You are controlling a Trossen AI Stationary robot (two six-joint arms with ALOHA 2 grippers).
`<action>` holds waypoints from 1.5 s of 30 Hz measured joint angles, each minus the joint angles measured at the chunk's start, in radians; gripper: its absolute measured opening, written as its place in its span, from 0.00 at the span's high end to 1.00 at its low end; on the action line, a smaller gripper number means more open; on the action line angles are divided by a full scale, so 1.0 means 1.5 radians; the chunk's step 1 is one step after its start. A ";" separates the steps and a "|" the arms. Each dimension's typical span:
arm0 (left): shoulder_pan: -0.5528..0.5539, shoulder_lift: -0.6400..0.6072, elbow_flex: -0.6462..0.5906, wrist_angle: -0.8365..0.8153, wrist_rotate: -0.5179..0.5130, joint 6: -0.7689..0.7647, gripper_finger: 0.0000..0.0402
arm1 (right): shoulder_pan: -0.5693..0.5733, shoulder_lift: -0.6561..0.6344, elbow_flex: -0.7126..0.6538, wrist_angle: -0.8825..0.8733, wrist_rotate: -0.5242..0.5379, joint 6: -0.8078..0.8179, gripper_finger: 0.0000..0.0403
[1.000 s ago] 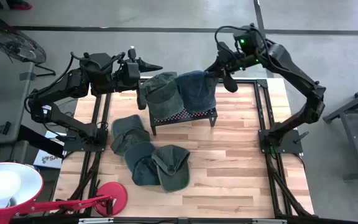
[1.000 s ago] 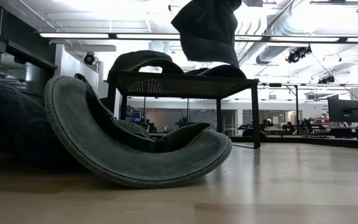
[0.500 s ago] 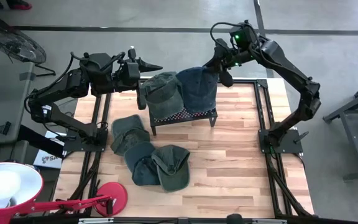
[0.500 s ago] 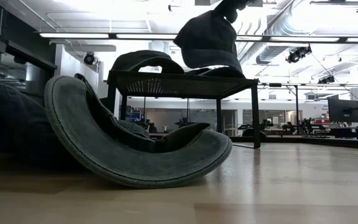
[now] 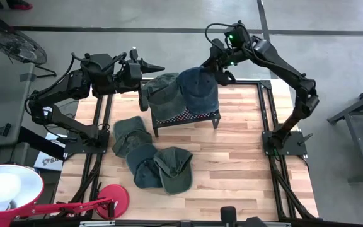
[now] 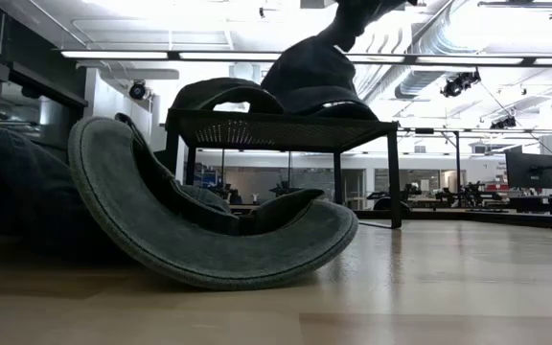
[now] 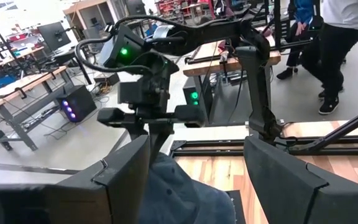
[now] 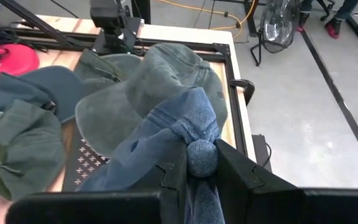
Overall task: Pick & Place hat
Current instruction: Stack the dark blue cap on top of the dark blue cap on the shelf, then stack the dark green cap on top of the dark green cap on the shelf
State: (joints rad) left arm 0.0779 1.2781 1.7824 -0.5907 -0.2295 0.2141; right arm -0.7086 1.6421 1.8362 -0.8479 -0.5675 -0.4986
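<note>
The right gripper (image 5: 218, 68) is clamped on the blue hat (image 5: 198, 90), pinching a bunched-up bit of fabric at the hat's far edge. The right wrist view shows it best: the denim is gathered into a knot squeezed between the two fingers (image 8: 232, 168). The hat itself is draped on the black mesh rack (image 5: 188, 116) near the far edge of the table (image 5: 232, 164), on the rack's right half. In the low view its lower part looks to be resting on the rack top, while the gripped end is pulled up toward the arm.

Right beside it, touching it on the left half of the rack, is a green hat (image 5: 164, 94). That one sits on the mesh on its own with nothing holding it.

The left gripper (image 5: 153, 67) is parked over the far left corner of the table, pointing toward the rack with its fingers spread apart and nothing in them. Its wrist camera looks past the two fingers at the right arm and a bit of blue fabric.

Three more green hats (image 5: 151, 161) lie in a loose overlapping pile on the wood in front of the rack, toward the left side. A red lamp base (image 5: 112, 198) sits at the near left corner.
</note>
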 joint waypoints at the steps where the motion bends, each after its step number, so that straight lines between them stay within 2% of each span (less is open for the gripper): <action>1: 0.000 0.000 0.000 0.000 0.000 -0.002 0.36 | 0.000 0.002 0.000 0.000 0.004 0.000 0.87; 4: 0.000 0.000 0.000 0.002 0.000 -0.005 0.36 | 0.000 0.005 0.000 0.005 0.028 0.000 0.87; 8: 0.000 0.000 0.000 0.002 0.000 -0.006 0.36 | 0.000 0.006 0.000 0.006 0.069 0.005 0.76; 14: 0.000 0.000 0.000 0.001 0.000 -0.007 0.36 | 0.001 0.006 0.000 0.012 0.069 0.035 0.67; 18: 0.000 0.000 0.000 0.001 0.000 -0.007 0.36 | 0.002 0.006 0.000 0.027 0.071 0.042 0.66; 25: 0.000 0.000 0.000 -0.002 0.001 -0.013 0.36 | 0.002 -0.002 0.000 0.073 0.120 0.107 0.66; 34: 0.000 0.000 0.000 -0.036 0.010 -0.042 0.36 | 0.020 -0.053 0.000 0.056 0.121 0.174 0.66; 40: 0.000 0.000 0.000 -0.111 0.063 -0.073 0.36 | 0.081 -0.112 0.001 -0.014 0.128 0.158 0.66; 45: 0.000 0.000 0.000 -0.186 0.084 -0.123 0.36 | 0.163 -0.146 0.001 -0.096 0.215 0.235 0.66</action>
State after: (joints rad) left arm 0.0778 1.2785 1.7828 -0.8697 -0.1034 0.0296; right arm -0.4648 1.4231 1.8370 -0.9923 -0.2450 -0.1468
